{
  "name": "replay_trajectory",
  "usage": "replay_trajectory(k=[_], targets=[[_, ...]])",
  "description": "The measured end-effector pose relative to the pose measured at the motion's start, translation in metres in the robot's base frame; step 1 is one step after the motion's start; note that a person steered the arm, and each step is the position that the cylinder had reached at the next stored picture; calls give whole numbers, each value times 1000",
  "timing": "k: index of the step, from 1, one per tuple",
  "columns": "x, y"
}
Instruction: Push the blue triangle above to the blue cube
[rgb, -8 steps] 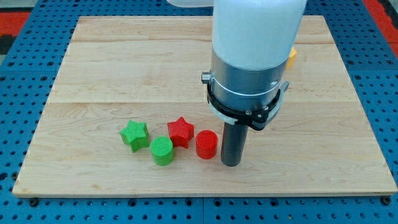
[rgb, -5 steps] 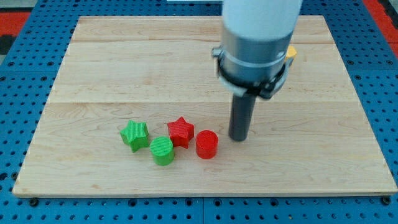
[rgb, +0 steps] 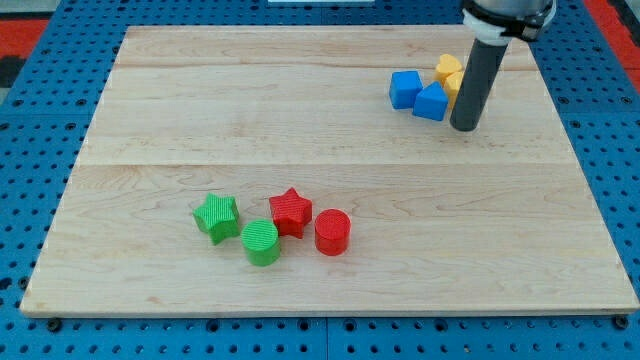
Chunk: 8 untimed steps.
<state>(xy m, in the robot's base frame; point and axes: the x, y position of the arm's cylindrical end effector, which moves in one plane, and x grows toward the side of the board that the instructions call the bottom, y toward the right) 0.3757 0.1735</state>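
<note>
A blue cube sits near the view's top right of the wooden board. A blue triangle lies touching it, just to its lower right. My tip stands on the board just right of the blue triangle and slightly below it, close to it; I cannot tell if it touches. The rod hides part of the yellow blocks behind it.
Two yellow blocks sit right of the blue cube, partly behind the rod. At the view's lower middle lie a green star, a green cylinder, a red star and a red cylinder.
The arm has swung from beside the red cylinder up and to the right, uncovering the blue and yellow blocks. My tip now stands beside the blue triangle. No block has visibly moved.
</note>
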Motion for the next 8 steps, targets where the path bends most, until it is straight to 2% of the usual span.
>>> replay_trajectory(k=[1, 2, 3, 4, 5, 6, 7, 8], targets=[[-16, -44], [-37, -125], [-53, -115], [-53, -186], [-87, -174], [-152, -122], [-160, -71], [-142, -89]])
